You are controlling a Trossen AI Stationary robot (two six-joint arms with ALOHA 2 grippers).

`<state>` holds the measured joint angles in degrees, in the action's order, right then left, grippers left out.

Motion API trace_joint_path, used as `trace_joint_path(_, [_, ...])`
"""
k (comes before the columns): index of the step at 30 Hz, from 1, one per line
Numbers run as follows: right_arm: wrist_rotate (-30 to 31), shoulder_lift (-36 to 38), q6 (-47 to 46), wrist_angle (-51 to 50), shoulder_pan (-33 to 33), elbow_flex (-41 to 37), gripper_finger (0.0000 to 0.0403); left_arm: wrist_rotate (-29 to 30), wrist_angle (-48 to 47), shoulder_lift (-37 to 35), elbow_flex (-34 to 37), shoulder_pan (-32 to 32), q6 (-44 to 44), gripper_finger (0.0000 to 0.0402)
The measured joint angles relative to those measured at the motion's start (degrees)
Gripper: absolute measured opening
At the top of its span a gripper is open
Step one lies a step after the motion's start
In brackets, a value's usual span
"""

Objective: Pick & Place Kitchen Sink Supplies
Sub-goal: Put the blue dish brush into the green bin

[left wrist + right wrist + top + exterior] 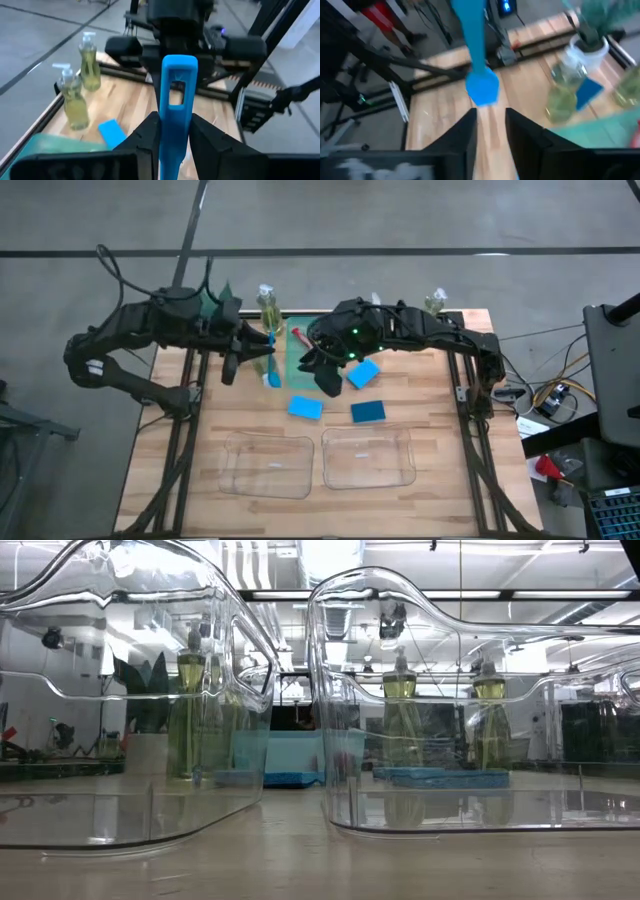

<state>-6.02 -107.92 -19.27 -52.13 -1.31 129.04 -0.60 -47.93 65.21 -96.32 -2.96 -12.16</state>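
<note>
My left gripper (244,353) (174,120) is raised over the table's far left, shut on a slim blue brush (176,95) (272,372). My right gripper (318,375) (490,113) faces it from the right, open. The brush's free end (482,88) hangs just beyond the right fingertips, with nothing between them. Below them a green tray (292,358) holds a red brush (298,335). Three blue sponges (362,373) (305,408) (368,412) lie flat on the wood. Bottles of yellow-green liquid (268,305) (435,302) stand at the far edge. My left gripper pinches the blue brush's handle (172,137) between its two fingers, which lie across it. The handle's end with the hanging hole (177,75) sticks up above the fingertips. The brush is lifted clear of the table and hangs upright, head down.
Two clear plastic bins (268,465) (368,456) stand side by side near the table's front edge, filling the low view (140,690) (480,700). A potted green plant (215,300) stands at the far left. Bare wood lies between the sponges and the bins.
</note>
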Motion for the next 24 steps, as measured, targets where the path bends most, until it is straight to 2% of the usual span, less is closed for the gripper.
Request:
trace_joint_path(6, [0.1,0.0,-0.4,11.3,0.7,-1.1,0.0177,0.0,3.8,0.0,-0.2,0.0,-0.6,0.0086])
trace_joint_path(10, [0.2,0.0,-0.3,12.5,0.7,-2.0,0.0205,-0.1,4.0,0.0,-0.2,0.0,-1.3,0.0083])
trace_joint_path(15, [0.4,-0.1,-0.3,15.1,0.7,-3.4,0.0216,-1.1,6.3,0.0,-0.4,0.0,-2.7,0.0083])
trace_joint_path(24, [1.7,-1.9,0.0,20.7,0.5,-3.6,0.0208,-1.4,8.0,0.0,-0.4,0.0,-3.0,0.0082])
